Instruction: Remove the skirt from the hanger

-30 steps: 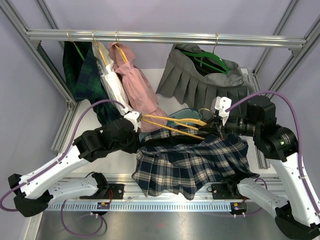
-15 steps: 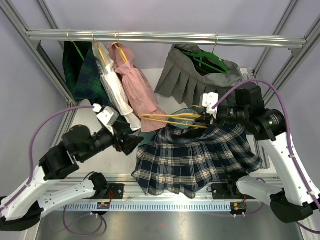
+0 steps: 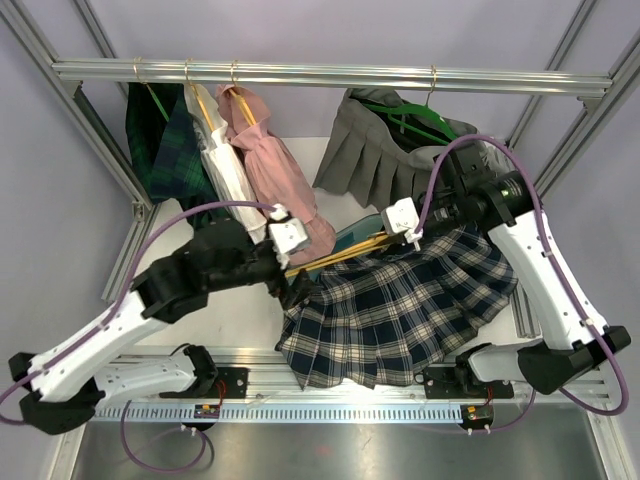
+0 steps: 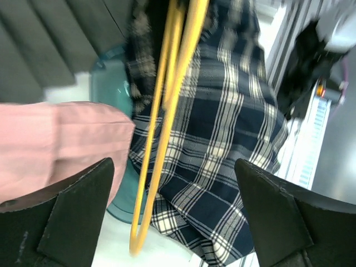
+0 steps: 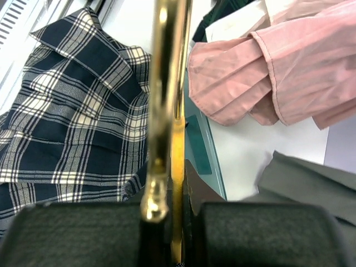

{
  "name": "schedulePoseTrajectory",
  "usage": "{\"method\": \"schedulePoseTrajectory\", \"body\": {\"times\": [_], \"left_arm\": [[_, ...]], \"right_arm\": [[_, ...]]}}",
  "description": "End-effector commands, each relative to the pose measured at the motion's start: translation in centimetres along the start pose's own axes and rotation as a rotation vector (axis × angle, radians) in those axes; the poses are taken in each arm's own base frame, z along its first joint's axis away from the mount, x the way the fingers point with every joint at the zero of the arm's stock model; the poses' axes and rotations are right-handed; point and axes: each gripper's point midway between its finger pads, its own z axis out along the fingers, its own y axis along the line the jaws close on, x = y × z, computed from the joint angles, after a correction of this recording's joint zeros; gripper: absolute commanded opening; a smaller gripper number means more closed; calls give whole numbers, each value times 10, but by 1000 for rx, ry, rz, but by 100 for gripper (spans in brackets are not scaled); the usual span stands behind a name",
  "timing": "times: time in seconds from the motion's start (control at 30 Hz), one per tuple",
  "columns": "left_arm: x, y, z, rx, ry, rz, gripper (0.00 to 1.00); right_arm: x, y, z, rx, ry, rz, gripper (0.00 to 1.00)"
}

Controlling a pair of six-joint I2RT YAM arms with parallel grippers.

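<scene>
**Top external: left end effector has let go**

Left end effector (image 3: 296, 288), shut a second ago, now has its jaws spread wide at the left tip of the yellow hanger (image 3: 345, 253), holding nothing. Plaid skirt (image 3: 400, 310) lies on the surface (image 3: 235, 310) under the hanger, which has tilted up rightward. Right end effector (image 5: 167, 214) stays clamped on the hanger.

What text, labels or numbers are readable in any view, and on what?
None readable.
Plaid skirt: no tag or print in view.
Yellow hanger: no marking in the top or wrist views.
Small board at the bottom of the top view: any marking is too small to read.
</scene>
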Motion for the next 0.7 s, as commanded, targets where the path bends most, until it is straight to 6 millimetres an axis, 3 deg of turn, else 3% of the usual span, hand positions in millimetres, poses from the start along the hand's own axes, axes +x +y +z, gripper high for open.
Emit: {"method": "schedulePoseTrajectory", "body": {"times": [0.0,0.13,0.27,0.3,0.33,0.47,0.53,0.57,0.6,0.63,0.67], "left_arm": [[-15,-11,21,81,-24,96,90],[0,-2,40,21,59,146,78],[11,8,46,-34,111,167,27],[13,8,47,-37,112,175,5],[12,9,46,-47,109,178,0],[10,10,41,-66,88,169,0],[9,8,38,-68,84,138,0],[7,7,34,-70,70,125,0],[9,6,34,-69,71,109,0],[9,5,32,-68,62,75,0],[9,2,31,-64,58,54,0]], "right_arm": [[-23,23,-7,-74,-70,4,0],[-25,26,-6,-73,-85,16,0],[-21,34,-3,-87,-89,37,0],[-20,35,-3,-88,-90,45,0],[-23,37,-3,-88,-98,48,0],[-26,38,-1,-80,-127,117,1],[-31,30,-1,-40,-145,223,11],[-32,32,0,-33,-148,358,25],[-36,19,0,14,-163,362,34],[-38,17,-3,46,-162,404,51],[-41,15,-5,73,-169,535,57]]}}
